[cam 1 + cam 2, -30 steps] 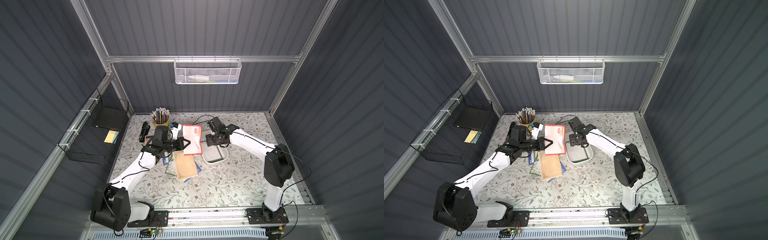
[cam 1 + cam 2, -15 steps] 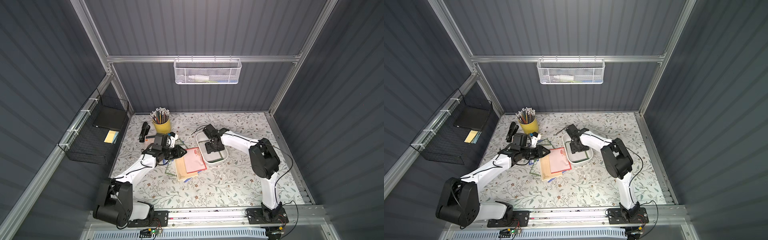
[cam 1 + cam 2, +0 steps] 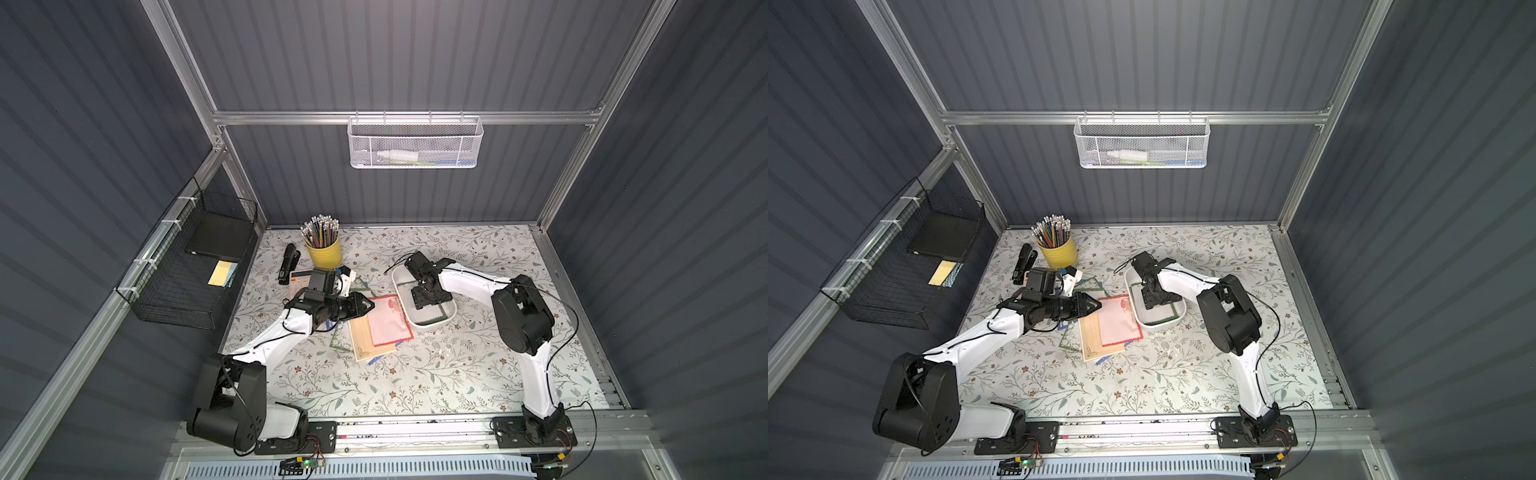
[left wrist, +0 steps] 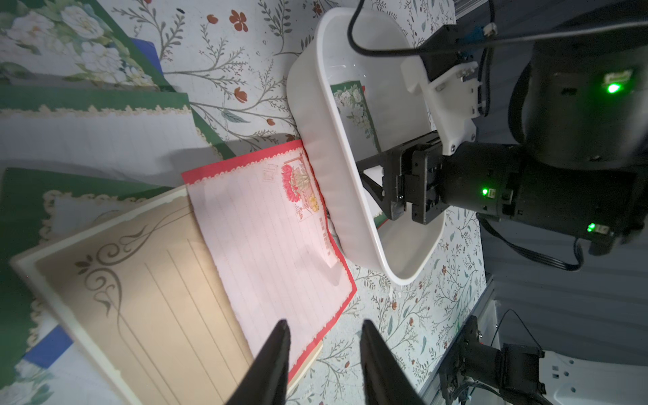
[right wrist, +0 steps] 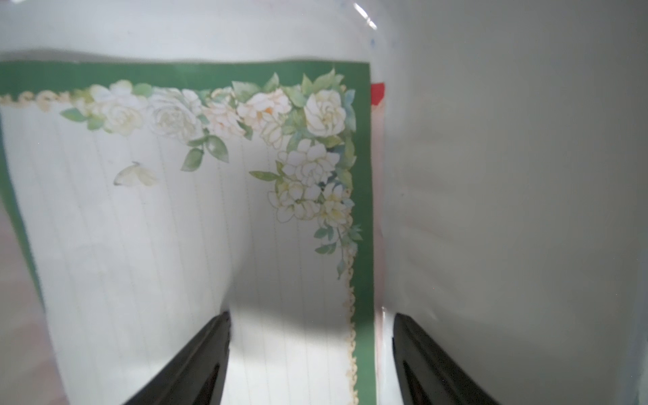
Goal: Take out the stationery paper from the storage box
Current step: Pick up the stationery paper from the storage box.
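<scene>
The white storage box (image 3: pixel 428 327) (image 3: pixel 1158 325) (image 4: pixel 315 157) sits right of centre on the table. A green-bordered sheet of stationery paper (image 5: pixel 175 228) (image 4: pixel 350 101) lies inside it, with a red sliver (image 5: pixel 378 93) showing under its edge. My right gripper (image 5: pixel 312 315) (image 3: pixel 419 304) is down inside the box and open, its jaws straddling the sheet's green border. Left of the box lies a loose pile. A red-bordered sheet (image 3: pixel 386 322) (image 4: pixel 273 238) is on top, over a tan sheet (image 3: pixel 365 343) (image 4: pixel 147 301) and green ones (image 4: pixel 87 105). My left gripper (image 4: pixel 324 326) (image 3: pixel 368 305) hovers open over the red sheet's edge, holding nothing.
A yellow cup of pencils (image 3: pixel 323 249), a black stapler (image 3: pixel 289 257) and a calculator (image 3: pixel 299 280) stand at the back left. A black wire basket (image 3: pixel 187 270) hangs on the left wall. A white mesh basket (image 3: pixel 415 143) hangs on the back rail.
The left gripper brought the red-bordered sheet down onto the pile and let it go, opening. The right gripper dropped into the box and opened wider.
</scene>
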`<state>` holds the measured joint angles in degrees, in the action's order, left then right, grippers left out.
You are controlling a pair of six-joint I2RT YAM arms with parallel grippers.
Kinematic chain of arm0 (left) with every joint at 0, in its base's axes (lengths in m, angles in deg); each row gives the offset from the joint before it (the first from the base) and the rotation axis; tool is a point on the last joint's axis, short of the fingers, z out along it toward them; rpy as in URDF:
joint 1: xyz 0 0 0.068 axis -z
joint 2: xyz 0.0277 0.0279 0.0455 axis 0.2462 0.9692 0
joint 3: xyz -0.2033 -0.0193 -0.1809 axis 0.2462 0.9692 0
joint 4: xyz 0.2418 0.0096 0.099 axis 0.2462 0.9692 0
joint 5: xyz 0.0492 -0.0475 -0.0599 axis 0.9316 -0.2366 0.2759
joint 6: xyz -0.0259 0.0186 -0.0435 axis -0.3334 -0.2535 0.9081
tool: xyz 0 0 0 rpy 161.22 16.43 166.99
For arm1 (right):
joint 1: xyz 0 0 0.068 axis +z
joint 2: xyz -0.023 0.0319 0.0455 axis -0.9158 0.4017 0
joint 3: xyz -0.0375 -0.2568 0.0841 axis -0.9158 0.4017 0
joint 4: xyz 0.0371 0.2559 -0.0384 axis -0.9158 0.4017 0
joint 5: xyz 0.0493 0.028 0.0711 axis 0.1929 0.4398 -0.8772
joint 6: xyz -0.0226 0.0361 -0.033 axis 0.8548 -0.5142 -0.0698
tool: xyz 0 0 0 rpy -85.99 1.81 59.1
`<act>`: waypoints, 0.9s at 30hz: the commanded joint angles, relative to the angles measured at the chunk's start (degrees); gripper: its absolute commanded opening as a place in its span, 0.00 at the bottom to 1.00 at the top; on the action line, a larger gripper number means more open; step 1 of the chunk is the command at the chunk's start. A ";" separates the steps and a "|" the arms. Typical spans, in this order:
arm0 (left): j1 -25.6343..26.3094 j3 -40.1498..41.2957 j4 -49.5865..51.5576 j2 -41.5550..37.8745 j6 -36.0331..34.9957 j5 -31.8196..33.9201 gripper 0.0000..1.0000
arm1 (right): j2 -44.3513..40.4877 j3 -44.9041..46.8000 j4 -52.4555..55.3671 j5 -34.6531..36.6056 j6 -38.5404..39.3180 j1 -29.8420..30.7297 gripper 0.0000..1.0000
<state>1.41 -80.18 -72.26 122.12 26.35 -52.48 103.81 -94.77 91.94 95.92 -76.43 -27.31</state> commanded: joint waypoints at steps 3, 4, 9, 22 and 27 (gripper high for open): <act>-0.28 -1.22 0.18 0.45 -0.98 -0.11 0.37 | 2.24 0.45 -0.56 -2.23 -0.41 -0.08 0.78; -0.28 -1.29 0.26 0.38 -0.99 -0.10 0.37 | 2.37 0.68 -0.90 -2.72 -0.58 -0.12 0.78; -0.28 -1.45 0.53 0.65 -1.20 0.00 0.37 | 3.76 1.86 -1.95 -5.40 -1.31 -0.30 0.76; -0.28 -1.38 0.51 0.89 -1.51 -0.08 0.38 | 6.02 7.02 -3.56 -9.97 -1.86 -0.30 0.68; -0.28 -1.46 0.62 0.95 -1.59 -0.08 0.38 | 5.93 9.25 -4.34 -11.19 -2.08 -0.25 0.63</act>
<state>1.41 -80.18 -72.24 122.18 26.16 -52.48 103.15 -90.58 83.04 88.88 -77.94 -27.99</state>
